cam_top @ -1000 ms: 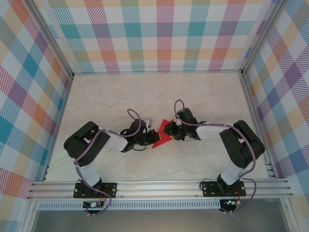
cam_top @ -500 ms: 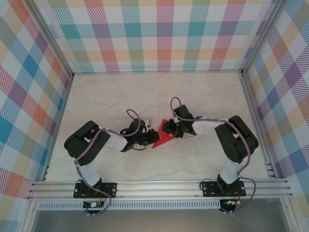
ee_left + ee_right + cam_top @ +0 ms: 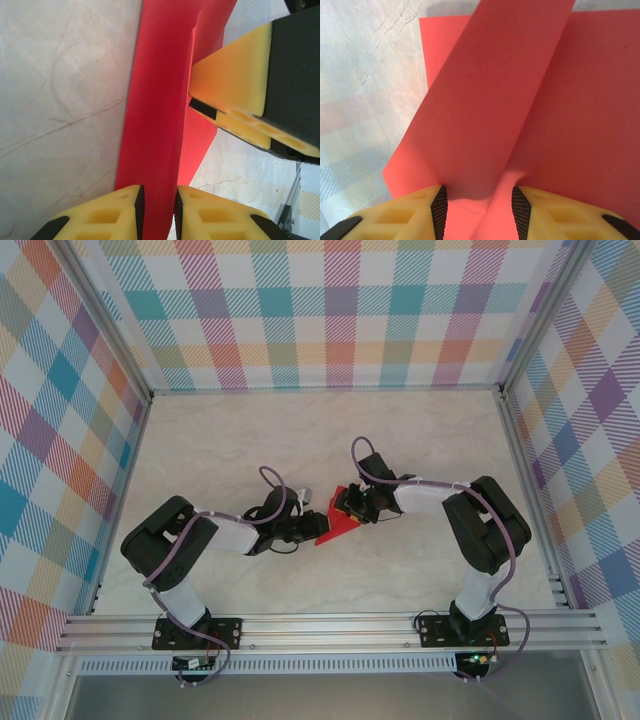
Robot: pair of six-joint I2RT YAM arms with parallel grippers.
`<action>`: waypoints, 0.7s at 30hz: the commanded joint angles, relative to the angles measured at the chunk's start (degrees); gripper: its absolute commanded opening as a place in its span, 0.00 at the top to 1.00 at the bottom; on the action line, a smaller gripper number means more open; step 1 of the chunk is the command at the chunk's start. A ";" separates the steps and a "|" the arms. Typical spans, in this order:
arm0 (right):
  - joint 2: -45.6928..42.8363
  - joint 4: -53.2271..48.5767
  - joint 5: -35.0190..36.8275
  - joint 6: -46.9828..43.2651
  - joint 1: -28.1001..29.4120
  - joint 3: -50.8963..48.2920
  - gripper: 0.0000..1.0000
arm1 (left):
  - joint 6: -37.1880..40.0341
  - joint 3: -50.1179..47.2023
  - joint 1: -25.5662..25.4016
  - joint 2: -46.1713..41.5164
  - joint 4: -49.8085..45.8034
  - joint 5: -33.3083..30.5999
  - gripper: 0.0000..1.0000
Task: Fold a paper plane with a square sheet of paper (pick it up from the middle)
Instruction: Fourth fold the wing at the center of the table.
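Note:
The red sheet of paper (image 3: 333, 524), folded into a narrow pointed shape of several layers, lies mid-table between both grippers. My left gripper (image 3: 306, 527) reaches it from the left. In the left wrist view a long red strip (image 3: 159, 100) runs down between the slightly parted pads of the left gripper (image 3: 157, 212). My right gripper (image 3: 350, 507) sits on the paper's far right end, and one of its yellow fingers (image 3: 235, 70) rests on the red layers. In the right wrist view a raised flap (image 3: 500, 100) stands between the wide-apart pads of the right gripper (image 3: 480, 212).
The pale marbled table (image 3: 250, 440) is ringed by plaid walls. An aluminium rail (image 3: 330, 625) runs along the near edge by the arm bases, and upright frame posts (image 3: 520, 440) line the sides.
The left jaws have parted from shut on the red strip. The right gripper edged left over the paper and its jaws widened a little. The left arm's elbow dropped back to the left.

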 commanded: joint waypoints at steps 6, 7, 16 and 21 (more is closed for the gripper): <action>2.07 -6.30 4.47 1.10 -0.33 -0.36 0.57 | 2.08 -1.49 0.78 -2.88 -4.71 -0.38 0.76; 2.08 -6.26 4.47 1.19 -0.34 -0.36 0.57 | 2.14 -1.57 0.82 -2.97 -4.82 -0.25 0.77; 2.35 -5.96 4.64 1.67 -0.32 -0.84 0.57 | 3.51 -1.10 0.51 -2.58 -7.28 -0.50 0.87; 2.53 -5.88 4.56 1.86 -0.34 -1.06 0.57 | 3.18 -0.99 0.34 -1.65 -7.15 0.13 0.90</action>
